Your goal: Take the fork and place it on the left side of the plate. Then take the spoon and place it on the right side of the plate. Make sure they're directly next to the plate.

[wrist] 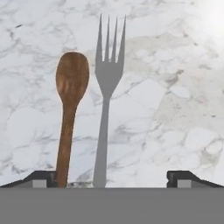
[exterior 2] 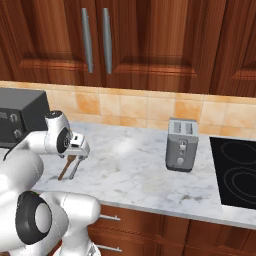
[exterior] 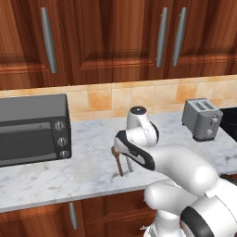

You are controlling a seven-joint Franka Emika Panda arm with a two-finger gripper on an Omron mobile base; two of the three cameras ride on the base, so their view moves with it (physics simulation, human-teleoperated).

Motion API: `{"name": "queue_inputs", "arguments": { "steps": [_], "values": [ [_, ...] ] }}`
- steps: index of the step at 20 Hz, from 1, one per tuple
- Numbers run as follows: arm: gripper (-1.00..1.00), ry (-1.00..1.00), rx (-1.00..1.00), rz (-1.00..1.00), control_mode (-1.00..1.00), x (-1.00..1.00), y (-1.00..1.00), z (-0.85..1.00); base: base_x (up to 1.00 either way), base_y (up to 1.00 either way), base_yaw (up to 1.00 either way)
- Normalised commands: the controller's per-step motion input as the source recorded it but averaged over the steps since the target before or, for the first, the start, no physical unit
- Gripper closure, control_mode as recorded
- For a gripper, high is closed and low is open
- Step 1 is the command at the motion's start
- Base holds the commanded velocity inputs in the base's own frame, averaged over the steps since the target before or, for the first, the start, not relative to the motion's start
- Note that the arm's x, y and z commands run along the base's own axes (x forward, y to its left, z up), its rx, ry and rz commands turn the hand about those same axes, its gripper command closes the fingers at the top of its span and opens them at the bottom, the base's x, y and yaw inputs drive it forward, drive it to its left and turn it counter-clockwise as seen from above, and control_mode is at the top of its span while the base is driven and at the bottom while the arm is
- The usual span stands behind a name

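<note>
1. Fork [wrist: 106, 78], small silver-grey metal with four tines and a slim handle, lies flat on the white marble counter [exterior: 69, 171] near its front edge. It sits just right of the small brown wooden spoon [wrist: 71, 87] in the hand view; the two lie parallel and close, seemingly not touching.
2. Far left on the counter: dark grey toaster oven [exterior: 32, 129].
3. Centre: two-finger gripper [wrist: 113, 178] hovers over both utensils, fingers spread wide, nothing between them.
4. Right: silver two-slot toaster [exterior 2: 181, 145]; beyond it, the black cooktop [exterior 2: 237, 170].
5. Step, as judged: first pick, fork not yet grasped. Next move needs centring on the fork handle alone, clear of the spoon, then descending and closing.
6. No brands, labels or writing readable anywhere.
</note>
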Motion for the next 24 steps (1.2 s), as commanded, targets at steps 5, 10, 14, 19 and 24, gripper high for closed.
{"name": "queue_inputs", "arguments": {
  "steps": [5, 10, 14, 19, 24],
  "values": [
    [-1.00, 0.01, 0.00, -0.01, -1.00, 0.10, 0.00, -0.33, 0.00, 0.00, 0.00],
    [-1.00, 0.02, 0.00, -0.01, -1.00, 0.12, 0.00, -0.29, 0.00, 0.00, 0.00],
    [-1.00, 0.01, 0.00, -0.01, -1.00, 0.19, 0.00, -0.25, 0.00, 0.00, 0.00],
    [-1.00, 0.00, 0.00, -0.01, -1.00, 0.26, 0.00, -0.18, 0.00, 0.00, 0.00],
    [-1.00, 0.00, 0.00, -0.01, -1.00, 0.24, 0.00, -0.17, 0.00, 0.00, 0.00]
  ]
}}
